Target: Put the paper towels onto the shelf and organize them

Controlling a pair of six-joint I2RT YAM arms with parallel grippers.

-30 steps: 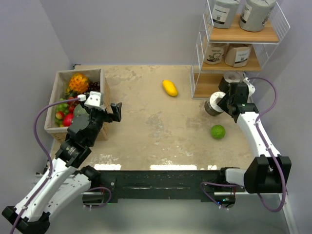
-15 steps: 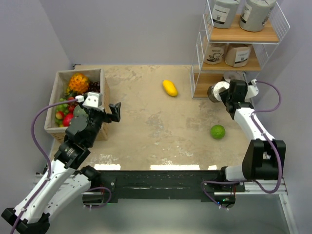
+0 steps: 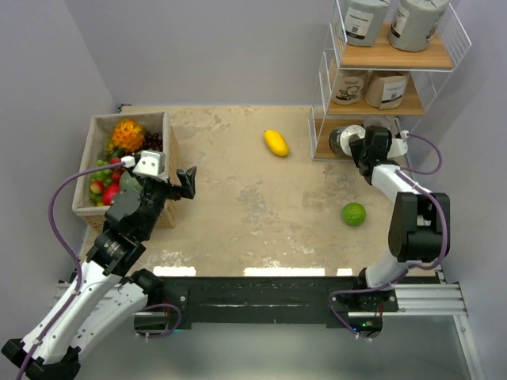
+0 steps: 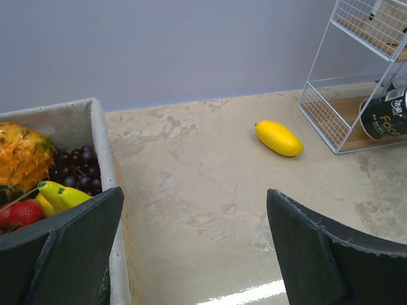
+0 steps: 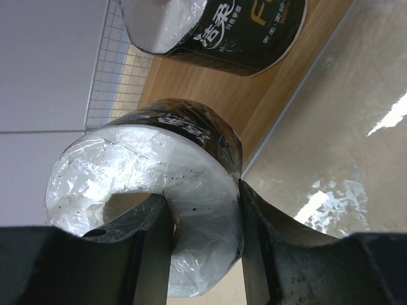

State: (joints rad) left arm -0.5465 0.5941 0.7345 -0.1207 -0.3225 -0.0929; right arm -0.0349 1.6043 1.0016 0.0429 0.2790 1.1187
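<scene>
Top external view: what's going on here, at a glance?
The right gripper has its jaws pinched on the wall of a black roll, one jaw inside the core. It holds the roll tilted at the front of the shelf's bottom tier. A second black roll sits there; grey rolls fill the top and tan rolls the middle. The left gripper hangs open by the fruit box.

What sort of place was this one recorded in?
Probably a lab test cell staged as a pantry: a table boxed in by plain grey walls, a wire shelf holding paper towels, a box of fruit.
</scene>
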